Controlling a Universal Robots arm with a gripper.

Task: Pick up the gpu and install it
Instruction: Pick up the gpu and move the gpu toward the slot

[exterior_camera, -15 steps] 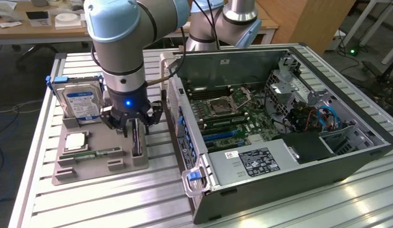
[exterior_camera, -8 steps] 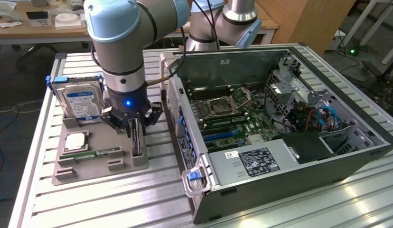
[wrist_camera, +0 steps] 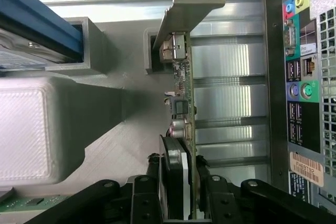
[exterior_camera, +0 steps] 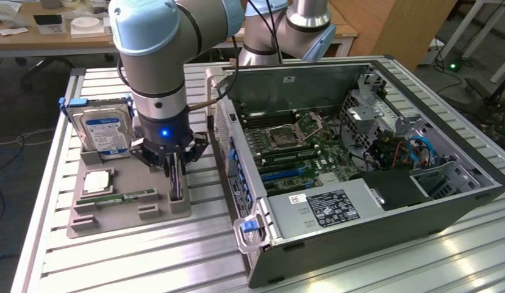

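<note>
While the arm hangs straight down over the grey tray (exterior_camera: 126, 215) on the slatted metal table (exterior_camera: 155, 259), I see the gripper (exterior_camera: 175, 175) lowered onto the gpu (exterior_camera: 176, 188). The card stands on its long edge in a slot along the tray's edge nearest the open computer case (exterior_camera: 358, 204), just beside the case's back panel.

In the wrist view the gripper (wrist_camera: 178, 184) has its jaws drawn in narrow, clamping the gpu (wrist_camera: 185, 95). One black finger (wrist_camera: 205, 184) presses the bare circuit-board face and the other lies against the face with the round fan (wrist_camera: 173, 163). The silver bracket (wrist_camera: 185, 9) is at the card's end away from the gripper, and its base sits against a small grey block of the tray. The case's rear ports (wrist_camera: 302, 82) run alongside the card, close but apart from it.

At the tray's far corner, on the exterior view's left, a silver hard drive (exterior_camera: 104, 131) with a blue-and-white label stands upright in its holder. A square processor (exterior_camera: 98, 181) lies flat near the tray's middle. A narrow green memory stick (exterior_camera: 114, 198) sits beside it, toward the near edge. Inside the case the green motherboard (exterior_camera: 301, 149) lies exposed.
</note>
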